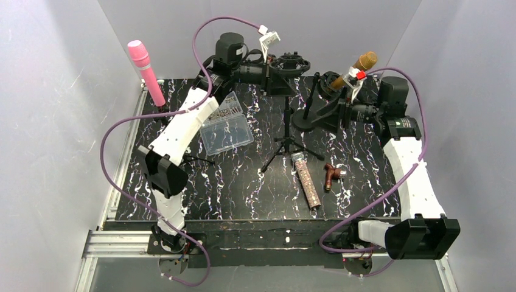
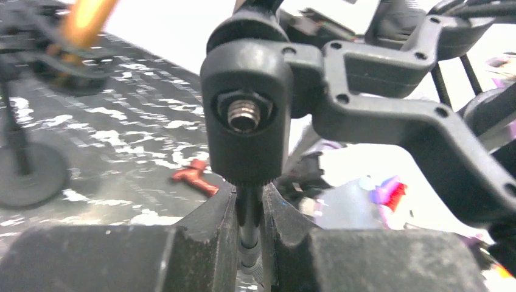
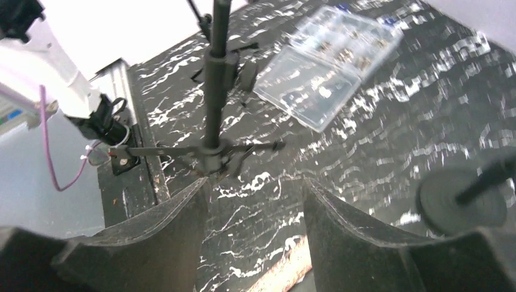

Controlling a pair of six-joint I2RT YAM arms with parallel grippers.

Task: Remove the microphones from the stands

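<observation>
Left tool (image 2: 249, 201) is clamped tight on the thin pole of the tripod stand (image 1: 287, 131), just under its black head. In my left wrist view the pads (image 2: 216, 237) squeeze the rod from both sides, with no gap. That stand is upright mid-desk with its legs spread.

Right tool (image 3: 254, 182) has its jaws well apart and nothing between them. Through the gap I see the marbled desk (image 1: 243, 182) and part of the glittery tube.

The microphone (image 1: 365, 61), gold head and gold-orange body, is at the back right. It is tilted head-up and sits at the top of the round-base stand (image 1: 307, 118). The right wrist hangs just beside it in the top view, and I cannot tell if anything touches. In the left wrist view the microphone is only an orange blur at top left.

Other stuff, quick:
- 1 pink microphone (image 1: 146, 70), upright at the far left edge of the desk, well apart from both tools
- 1 clear plastic box (image 1: 226, 128), left of the tripod stand, near the left arm
- 1 glittery tube (image 1: 306, 180), lying flat in front of the tripod legs
- 1 reddish T-shaped fitting (image 1: 331, 175), just beside the tube on its right

The round base of the microphone's stand also shows at the right edge of the right wrist view, blurred.
</observation>
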